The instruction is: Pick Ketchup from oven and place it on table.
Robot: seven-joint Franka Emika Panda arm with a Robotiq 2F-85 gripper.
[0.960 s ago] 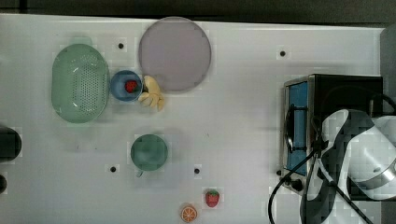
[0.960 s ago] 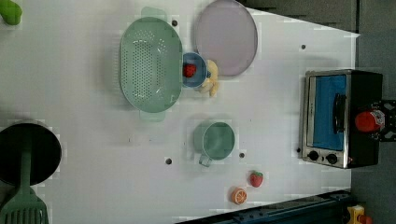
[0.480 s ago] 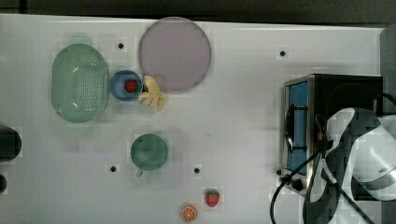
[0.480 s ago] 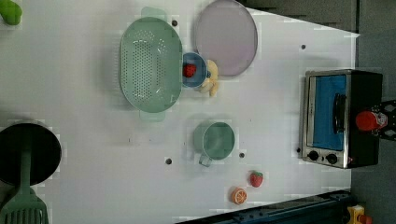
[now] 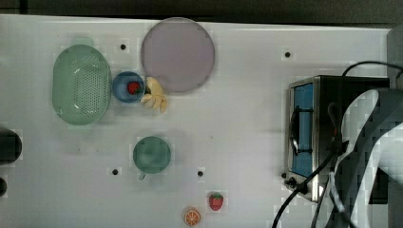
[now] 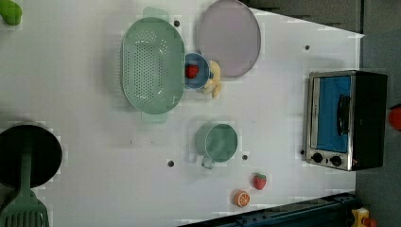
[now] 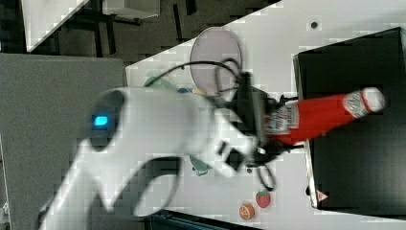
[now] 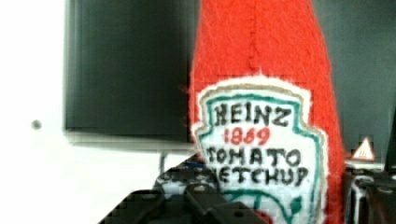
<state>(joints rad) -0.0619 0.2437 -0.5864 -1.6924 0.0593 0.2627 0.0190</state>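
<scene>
Change: since a second ago the Ketchup (image 7: 316,115) has slid toward the left view's right edge, and the arm (image 5: 368,142) now covers more of the oven top in the top view.
Gripper: gripper (image 7: 261,127) is pinched on the bottle's lower body, near its label.
Ketchup: held clear above the black top of the oven (image 7: 354,120), white cap pointing toward the right view's right.
Oven: stands on the table (image 5: 237,142), door closed.
Table, farther off: strawberry (image 5: 216,201), orange slice (image 5: 192,217), green cup (image 5: 151,155), lilac plate (image 5: 177,54), green colander (image 5: 81,84).
</scene>
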